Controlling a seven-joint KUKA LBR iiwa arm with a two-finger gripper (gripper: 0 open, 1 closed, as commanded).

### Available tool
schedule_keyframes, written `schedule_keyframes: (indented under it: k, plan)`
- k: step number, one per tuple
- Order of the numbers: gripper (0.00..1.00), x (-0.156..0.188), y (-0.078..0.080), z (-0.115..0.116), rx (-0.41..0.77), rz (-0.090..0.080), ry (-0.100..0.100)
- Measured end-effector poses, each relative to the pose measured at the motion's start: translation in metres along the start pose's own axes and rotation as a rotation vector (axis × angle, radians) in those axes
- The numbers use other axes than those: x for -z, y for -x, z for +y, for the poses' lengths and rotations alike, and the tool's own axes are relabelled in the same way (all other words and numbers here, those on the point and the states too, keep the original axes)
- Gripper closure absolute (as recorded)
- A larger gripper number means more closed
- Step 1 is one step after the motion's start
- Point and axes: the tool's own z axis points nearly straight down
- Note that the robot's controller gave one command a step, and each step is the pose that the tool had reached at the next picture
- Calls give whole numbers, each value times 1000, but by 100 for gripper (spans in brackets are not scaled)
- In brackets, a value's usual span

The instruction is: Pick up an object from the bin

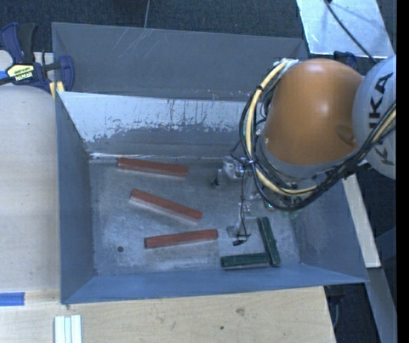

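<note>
The gripper (239,236) hangs in the lower right of the bin (76,213), under the orange cover (312,113) on the wrist. Its tip sits between the right end of the lowest red-brown bar (181,239) and two dark green bars. I cannot tell whether the jaws are apart or together, because the tip is thin and dark against the floor; nothing shows clamped in it. It is probably nearest that bar's right end, though it may be over bare floor just beside it.

To grasp well, I judge it should shift left along the bar and close across its narrow width, away from the very end, so the bar lifts level instead of tipping.

The upright green bar (267,240) and the flat green bar (245,261) meet in an L against the lower right corner, where the sloping walls leave little room. The middle red-brown bar (165,206) and the top red-brown bar (152,166) lie further left, apart from each other, with open floor around them
</note>
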Motion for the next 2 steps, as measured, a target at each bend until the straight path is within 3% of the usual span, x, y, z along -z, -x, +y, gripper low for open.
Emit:
schedule_keyframes:
  k: [1,2]
  plan:
    - [0,4,2,0,-2,-8,1]
    - [0,-65,-5,23,52,-13,0]
